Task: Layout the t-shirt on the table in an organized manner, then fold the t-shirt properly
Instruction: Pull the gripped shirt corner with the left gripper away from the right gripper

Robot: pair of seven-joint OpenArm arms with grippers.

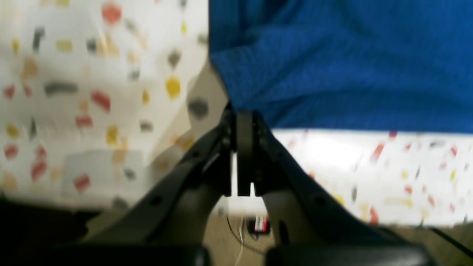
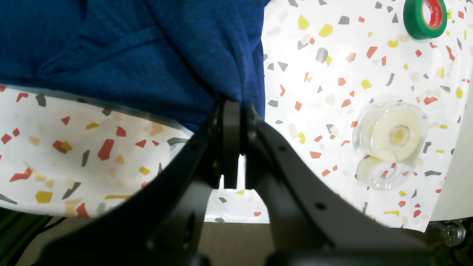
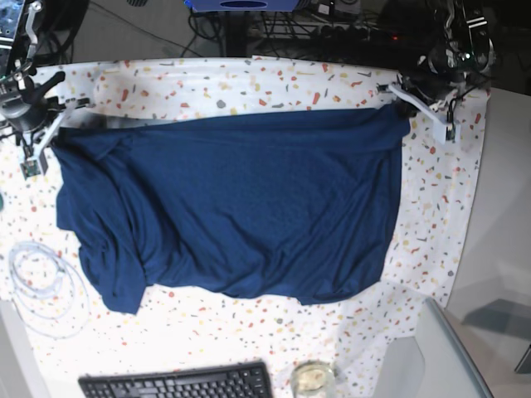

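The t-shirt lies spread across the table, dark navy, mostly flat, with loose wrinkles toward the near edge and a sleeve hanging down at the near left. Its far edge runs almost straight between the two arms.

Left gripper at the far right corner of the cloth: jaws pressed together, pinching the shirt's corner, fabric bunched just above the fingertips. The wrist view is blurred, but the blue cloth clearly runs into the closed jaws.

Right gripper at the far left corner: jaws likewise pressed together on a fold of the shirt's edge, fabric gathered into a crease where it enters the grip.

On the speckled cloth beside the right gripper: a clear tape dispenser and, farther off, a green tape roll. At the near edge, a black keyboard, a small glass jar just beside it, and a coil of white cable at the left.
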